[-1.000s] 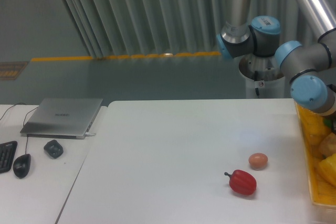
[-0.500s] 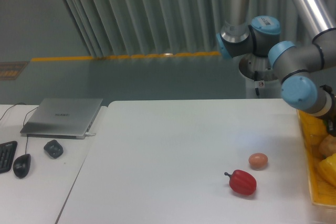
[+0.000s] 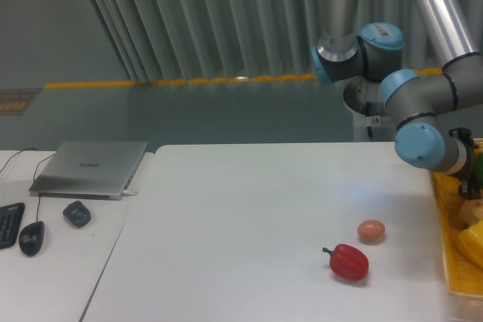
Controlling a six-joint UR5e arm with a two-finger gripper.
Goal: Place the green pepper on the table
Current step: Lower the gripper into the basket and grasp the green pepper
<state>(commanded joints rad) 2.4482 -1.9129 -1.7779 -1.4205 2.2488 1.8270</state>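
Though over bin [image 3: 453, 262], jaws unseen.

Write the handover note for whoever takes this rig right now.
Gripper: at the right edge of the picture, over the yellow bin; its state can't be seen.
Green pepper: only a dark green sliver shows at the right edge, by the wrist; held or not, unclear.
Table: holds a red pepper and a small orange-brown round item.
Done: arm has swung left over the last second.
Left: set the green pepper on the table.
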